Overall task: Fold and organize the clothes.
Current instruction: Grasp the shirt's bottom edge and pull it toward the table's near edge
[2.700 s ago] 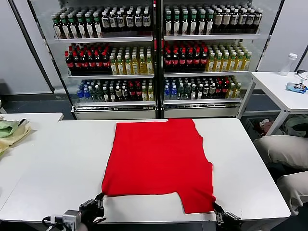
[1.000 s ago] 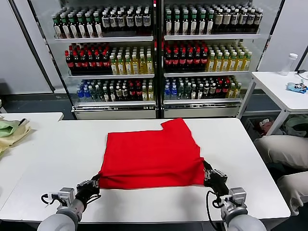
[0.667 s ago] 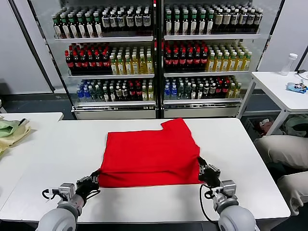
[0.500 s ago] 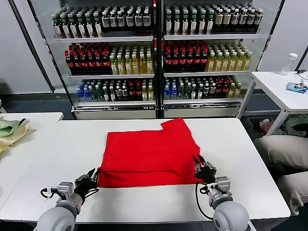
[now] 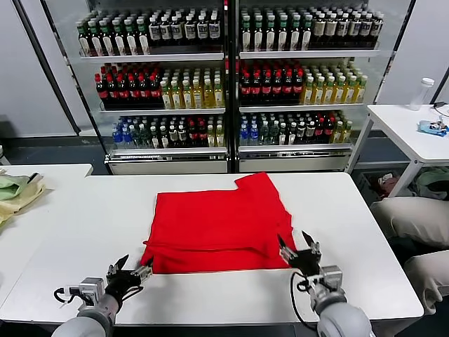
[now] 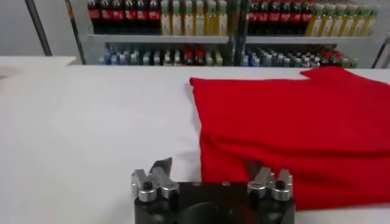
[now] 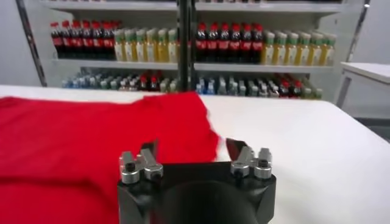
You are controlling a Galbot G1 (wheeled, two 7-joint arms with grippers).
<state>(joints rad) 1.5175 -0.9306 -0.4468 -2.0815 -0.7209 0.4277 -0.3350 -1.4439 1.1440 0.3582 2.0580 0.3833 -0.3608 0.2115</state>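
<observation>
In the middle of your head view lies the red T-shirt [image 5: 219, 223], folded over on itself on the white table [image 5: 84, 232], so that a doubled band runs along its near edge and one sleeve juts up toward the upper centre of the frame. No print shows on the side facing up (only plain red cloth).

Your left gripper [image 5: 129, 268] sits at the lower left of the frame, just off the near left corner of the shirt, its fingers spread wide and holding nothing. In the left wrist view the same gripper [image 6: 210, 172] fills the bottom edge, with the shirt [image 6: 292, 128] taking the right half of the picture and bare tabletop [image 6: 85, 122] on the left; one fingertip stands in front of the red cloth, the other over white table.

Your right gripper [image 5: 295, 247] is at the lower right of centre, at the near right corner of the shirt, also spread wide and empty. In the right wrist view that gripper [image 7: 194, 152] is at the bottom, with the shirt [image 7: 79, 140] covering the left half of the picture.

Behind the table, across the top of your head view, stand the glass-fronted drink coolers [image 5: 228, 77] full of bottles. A second white table [image 5: 410, 126] is at the upper right, and someone's beige trousers [image 5: 414, 221] show at the right edge.
</observation>
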